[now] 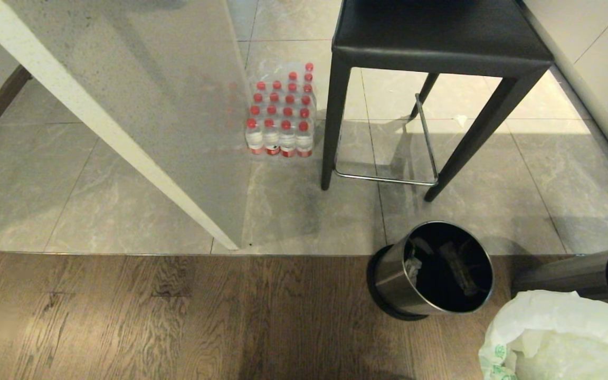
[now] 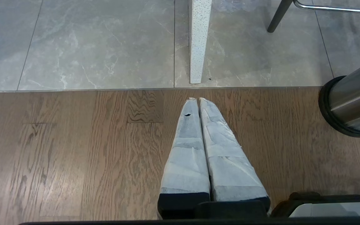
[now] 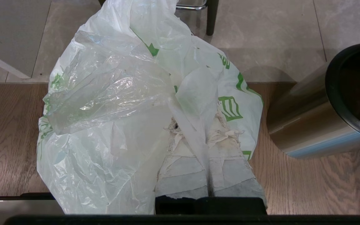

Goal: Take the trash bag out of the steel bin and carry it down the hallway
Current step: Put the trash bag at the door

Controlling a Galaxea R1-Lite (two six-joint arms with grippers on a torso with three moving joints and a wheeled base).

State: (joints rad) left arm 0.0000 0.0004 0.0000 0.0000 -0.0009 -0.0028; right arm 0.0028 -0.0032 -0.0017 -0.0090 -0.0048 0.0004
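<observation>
The trash bag, thin translucent white plastic with green print, hangs bunched above the wood floor. My right gripper is shut on it, with a fold of film pinched between the taped fingers. In the head view the trash bag fills the bottom right corner and hides that gripper. The steel bin stands open just left of it, dark inside, with a few scraps. My left gripper is shut and empty over the wood floor, with the steel bin to one side of it. The hallway is out of view.
A second steel cylinder with a black rim stands right of the bin and shows close beside the bag. A black stool, a pack of red-capped water bottles and a white slanted panel stand on the grey tiles.
</observation>
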